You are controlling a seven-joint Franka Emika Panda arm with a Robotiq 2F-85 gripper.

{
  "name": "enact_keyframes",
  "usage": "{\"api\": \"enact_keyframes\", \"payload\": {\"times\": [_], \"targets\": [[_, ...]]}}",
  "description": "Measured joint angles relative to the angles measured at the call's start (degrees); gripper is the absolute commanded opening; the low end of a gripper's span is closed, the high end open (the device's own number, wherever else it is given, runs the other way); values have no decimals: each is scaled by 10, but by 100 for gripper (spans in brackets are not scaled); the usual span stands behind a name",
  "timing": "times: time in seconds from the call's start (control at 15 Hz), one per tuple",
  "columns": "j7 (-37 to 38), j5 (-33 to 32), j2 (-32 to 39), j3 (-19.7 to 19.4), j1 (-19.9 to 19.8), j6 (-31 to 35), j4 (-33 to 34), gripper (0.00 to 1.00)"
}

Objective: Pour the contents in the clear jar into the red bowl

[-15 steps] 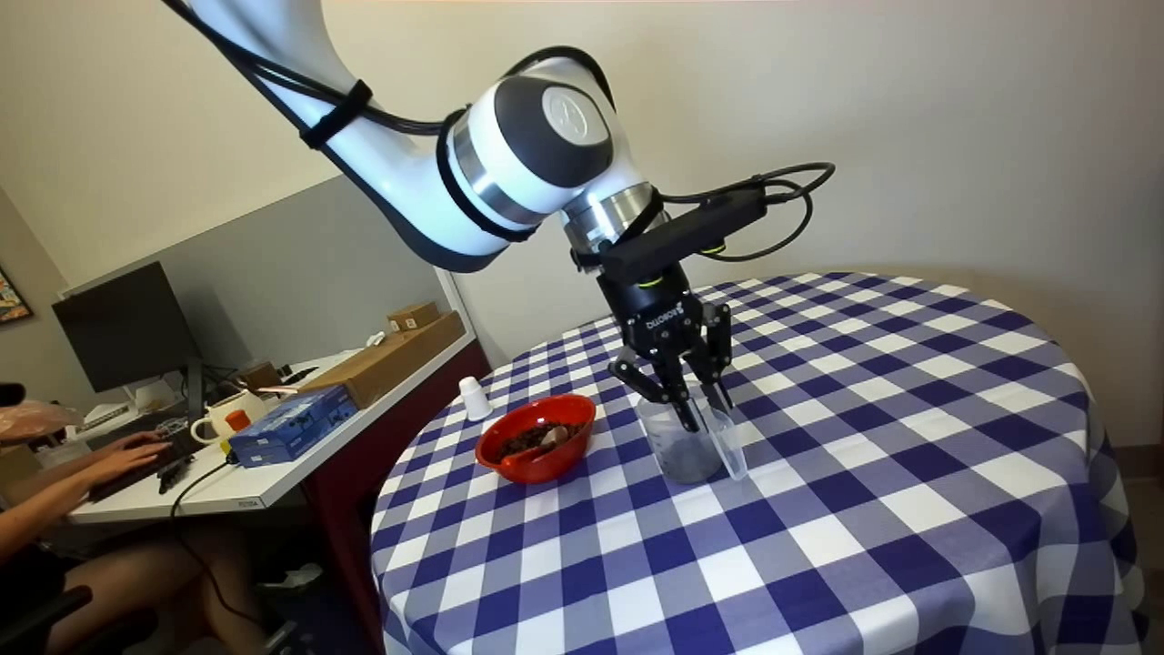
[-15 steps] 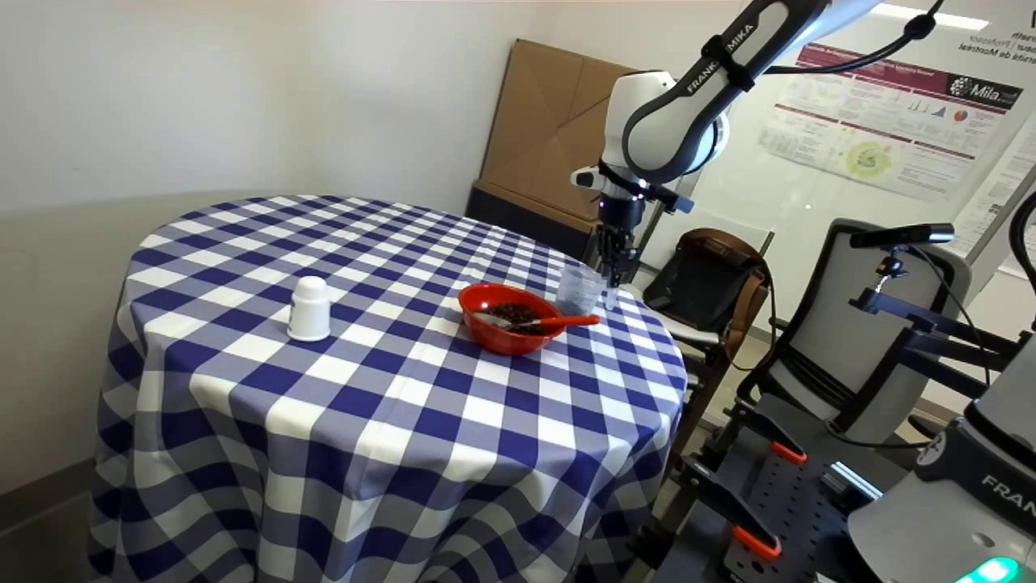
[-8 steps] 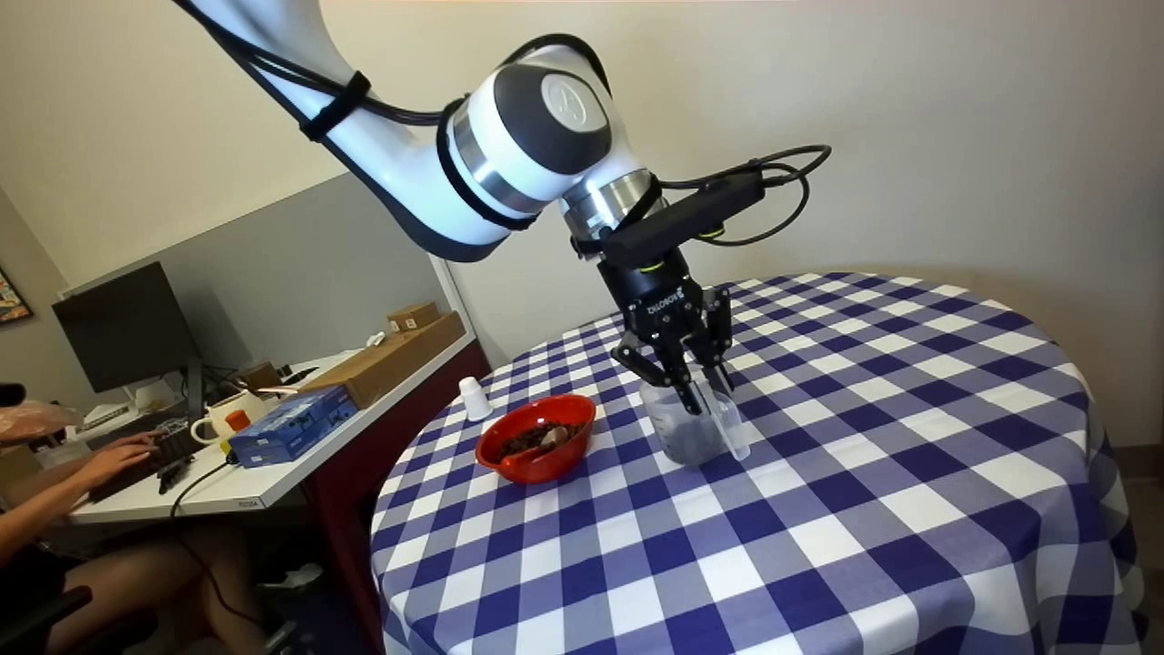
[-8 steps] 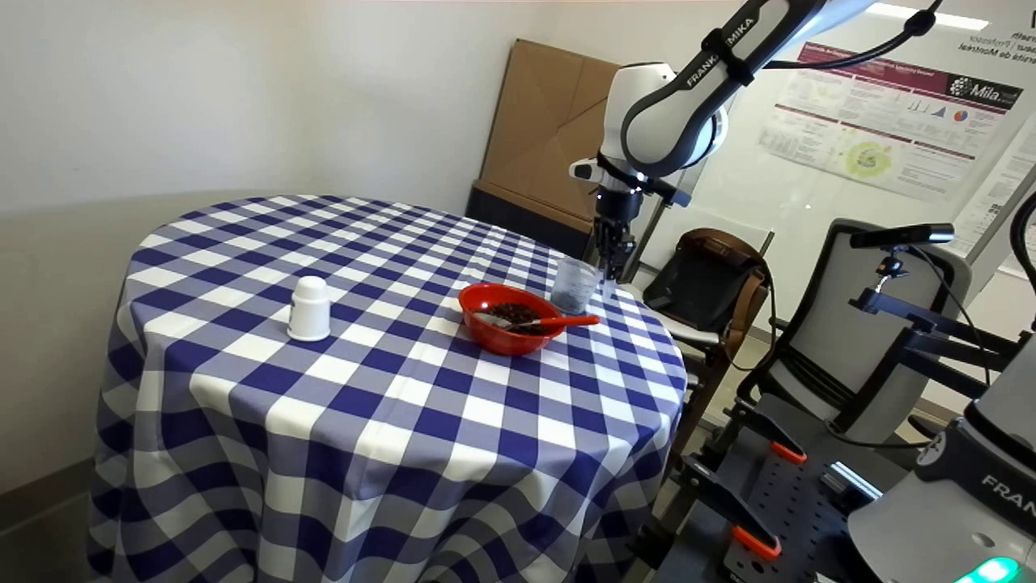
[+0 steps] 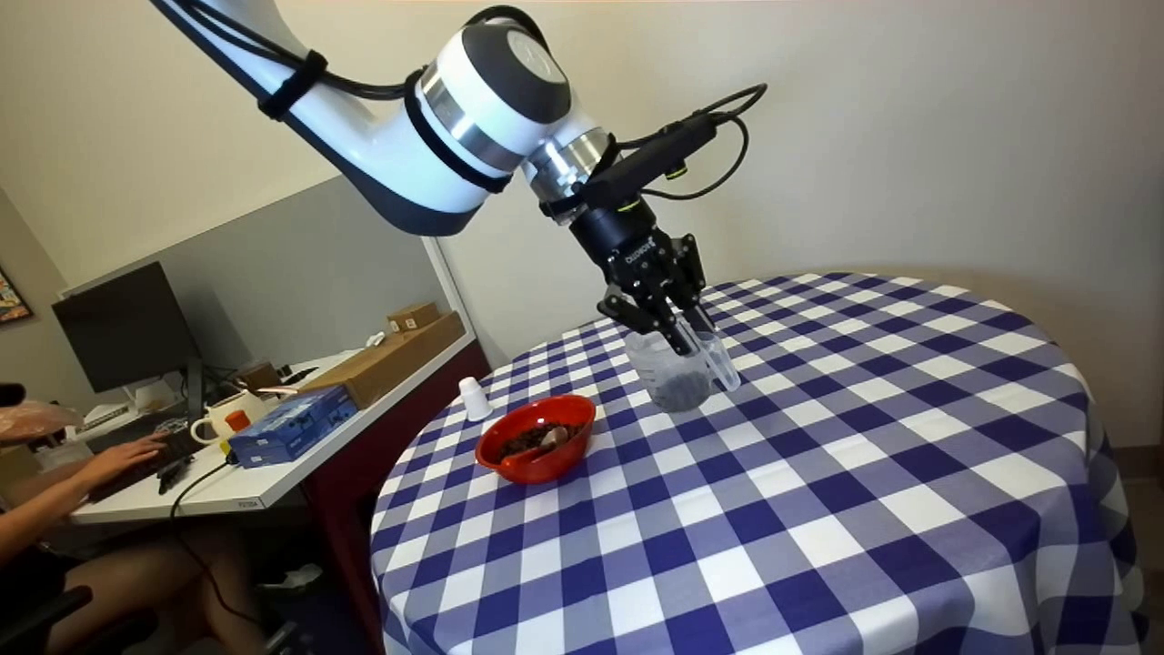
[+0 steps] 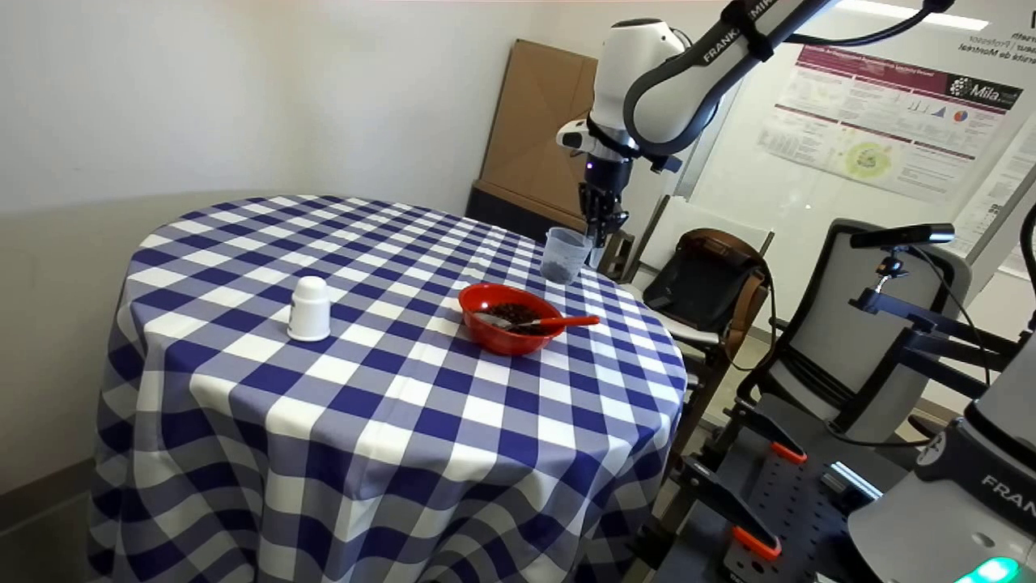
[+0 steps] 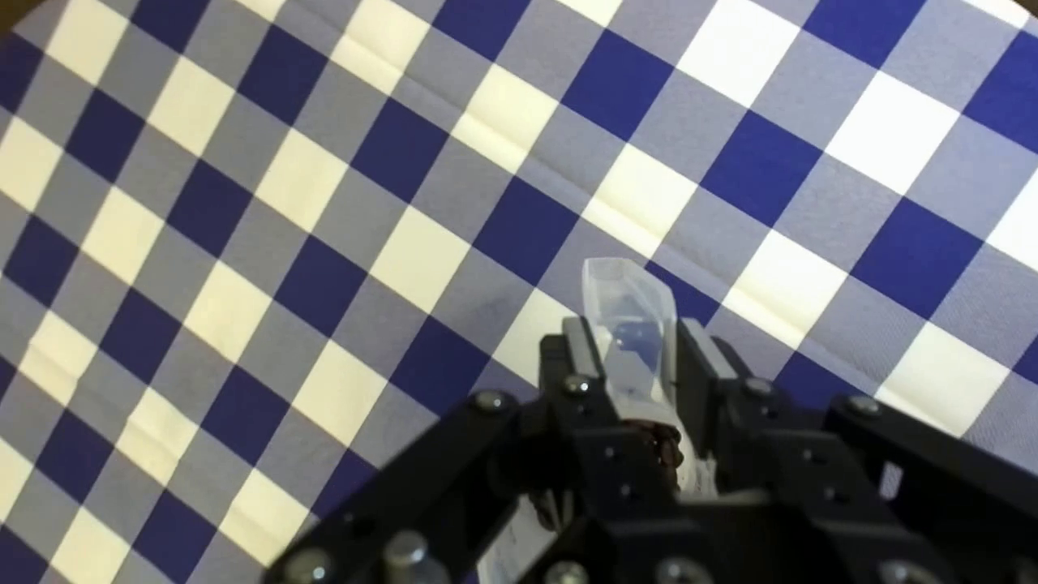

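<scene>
The clear jar [image 5: 668, 380] is about upright and held above the table, with dark contents low inside. It also shows in an exterior view [image 6: 562, 257], behind the red bowl. My gripper [image 5: 698, 338] is shut on the jar's handle. In the wrist view the fingers [image 7: 632, 357] stand on both sides of the clear handle [image 7: 623, 296], and a few dark brown pieces show below it. The rest of the jar is mostly hidden there by the gripper. The red bowl [image 5: 536, 469] stands on the table with dark brown pieces inside; it also shows in an exterior view [image 6: 508, 343].
A spatula with a red handle [image 6: 571, 321] lies in the bowl, its handle sticking out over the rim. A white bottle-like object [image 6: 310, 312] stands on the checkered table [image 6: 388, 453]. A desk [image 5: 259, 487] with boxes and a seated person is beside the table.
The gripper has risen with the jar, lifting it off the tablecloth. In an exterior view they have also shifted a little left, towards the bowl's side. The bowl has not moved.
</scene>
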Motion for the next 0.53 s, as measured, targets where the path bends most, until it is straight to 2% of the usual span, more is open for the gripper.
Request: {"api": "enact_keyframes", "payload": {"times": [0.27,0.53], "targets": [[37,-102,-32,7,23,6,-19,12],[125,-246,-69,20,41,30,-51,12]]}}
